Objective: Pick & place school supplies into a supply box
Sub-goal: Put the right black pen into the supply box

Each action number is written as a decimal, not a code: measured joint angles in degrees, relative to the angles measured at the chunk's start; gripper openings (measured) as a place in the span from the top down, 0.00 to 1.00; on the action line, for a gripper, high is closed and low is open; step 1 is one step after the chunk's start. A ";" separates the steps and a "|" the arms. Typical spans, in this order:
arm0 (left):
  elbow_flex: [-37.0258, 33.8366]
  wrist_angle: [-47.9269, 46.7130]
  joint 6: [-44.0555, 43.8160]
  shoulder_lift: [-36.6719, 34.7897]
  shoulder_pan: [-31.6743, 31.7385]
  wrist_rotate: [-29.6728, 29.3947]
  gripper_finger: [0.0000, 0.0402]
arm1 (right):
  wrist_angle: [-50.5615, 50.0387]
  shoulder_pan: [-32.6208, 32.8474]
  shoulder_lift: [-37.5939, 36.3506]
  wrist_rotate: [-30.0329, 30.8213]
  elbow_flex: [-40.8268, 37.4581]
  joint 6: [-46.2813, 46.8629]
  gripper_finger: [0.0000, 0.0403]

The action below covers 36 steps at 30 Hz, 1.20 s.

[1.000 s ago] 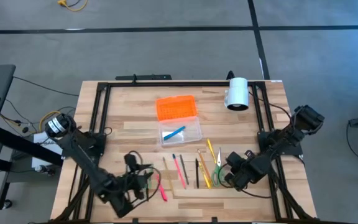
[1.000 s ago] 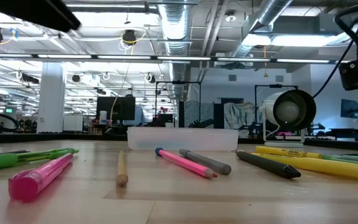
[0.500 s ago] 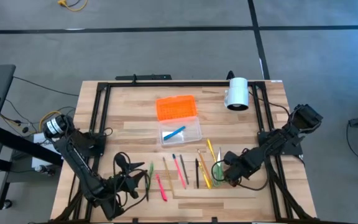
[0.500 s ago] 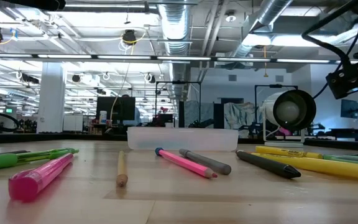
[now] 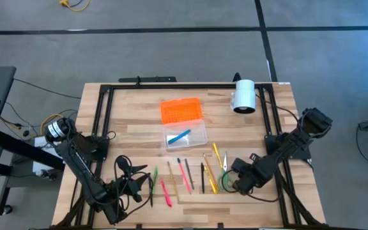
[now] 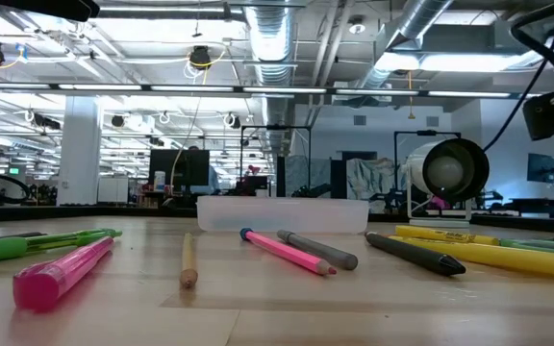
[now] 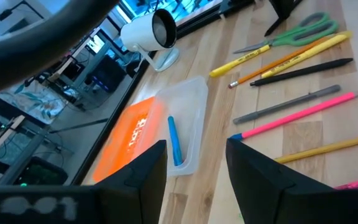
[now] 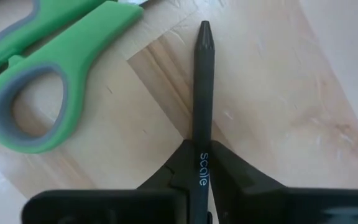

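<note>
Several pens and pencils [image 5: 187, 176] lie side by side on the table's near middle, with green-handled scissors [image 5: 225, 167] at their right end. The clear supply box [image 5: 186, 136] holds one blue pen [image 7: 174, 140]; its orange lid [image 5: 182, 110] lies flat on its far side. My right gripper [image 8: 202, 149] is shut on a black pen just near-right of the scissors [image 8: 48, 74]. My left gripper [image 7: 196, 143] is open and hovers left of the row, near the green pen [image 5: 155, 174]. My right gripper pinches a black pen [image 8: 203, 112] between its two fingers. The pen lies about level, crosswise to the down-pointing fingers, and its pointed end [image 8: 204, 28] is beside the scissors' handles. Whether that end touches the table cannot be told.
A white cylinder [image 5: 243, 96] stands at the table's far right. A dark frame rail [image 5: 101, 121] runs along the left, right and far sides. Bare wood lies between the box and the row of pens, and near the table's front edge.
My left gripper has drawn back slightly toward the table's left edge, uncovering the green pen. The right gripper has stayed by the scissors with only a small shift.
</note>
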 joint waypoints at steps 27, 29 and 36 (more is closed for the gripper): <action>0.00 -0.02 0.08 0.00 0.02 0.00 0.61 | 1.86 1.15 0.07 5.70 -0.04 1.64 0.97; 0.00 -0.02 0.08 0.00 0.02 0.00 0.61 | 1.80 1.12 0.07 6.62 -0.04 1.64 0.97; 0.00 -0.02 0.10 0.00 0.02 0.00 0.61 | 1.31 1.14 0.07 6.65 -0.04 1.64 0.94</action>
